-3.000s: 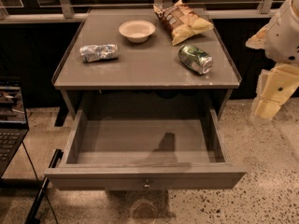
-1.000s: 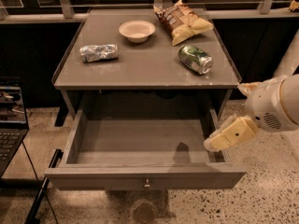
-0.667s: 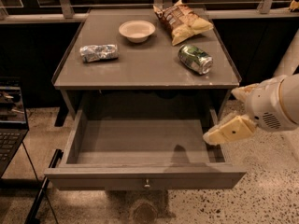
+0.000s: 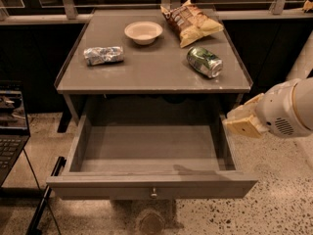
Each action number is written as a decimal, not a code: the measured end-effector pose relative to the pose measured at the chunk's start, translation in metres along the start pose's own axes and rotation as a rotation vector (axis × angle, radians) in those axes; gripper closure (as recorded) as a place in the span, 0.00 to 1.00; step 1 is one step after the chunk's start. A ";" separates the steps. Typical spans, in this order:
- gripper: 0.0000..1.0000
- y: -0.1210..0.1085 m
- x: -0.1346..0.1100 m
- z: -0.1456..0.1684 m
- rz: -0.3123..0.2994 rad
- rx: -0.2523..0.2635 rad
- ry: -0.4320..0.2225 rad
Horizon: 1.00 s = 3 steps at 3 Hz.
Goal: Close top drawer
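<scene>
The top drawer (image 4: 98, 187) is a wide, shallow grey-brown box, pulled far out from under the tabletop, and its inside is empty. Its flat front panel faces me at the bottom of the view, with a small round metal knob (image 4: 153, 192) at its centre. My gripper (image 4: 240, 119), cream-coloured on a white round wrist, is at the right. It hangs just outside the drawer's right side wall, near the drawer's rear half, and points left toward it. It holds nothing that I can see.
On the grey tabletop (image 4: 146, 75) lie a white bowl (image 4: 143, 32), a chip bag (image 4: 191, 21), a green can on its side (image 4: 204, 61) and a crumpled silver packet (image 4: 103, 55). A laptop (image 4: 9, 136) sits at the left. The floor is speckled.
The gripper came down from the upper right to the drawer's right side. Over the last second it has held still while closing its fingers. The drawer has not moved.
</scene>
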State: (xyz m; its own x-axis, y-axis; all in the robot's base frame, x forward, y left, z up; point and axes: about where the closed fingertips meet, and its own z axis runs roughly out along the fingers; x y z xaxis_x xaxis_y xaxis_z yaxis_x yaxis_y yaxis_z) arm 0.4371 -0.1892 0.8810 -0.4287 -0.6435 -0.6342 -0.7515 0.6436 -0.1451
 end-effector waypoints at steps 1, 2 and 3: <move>0.88 0.000 0.000 0.000 0.000 0.000 0.000; 1.00 0.006 0.006 0.006 0.035 0.034 -0.027; 1.00 0.025 0.026 0.012 0.124 0.108 -0.089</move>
State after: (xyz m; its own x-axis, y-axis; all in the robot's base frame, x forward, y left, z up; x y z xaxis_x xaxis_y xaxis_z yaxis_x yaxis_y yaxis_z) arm 0.4130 -0.1844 0.8520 -0.4647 -0.5205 -0.7163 -0.6356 0.7593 -0.1394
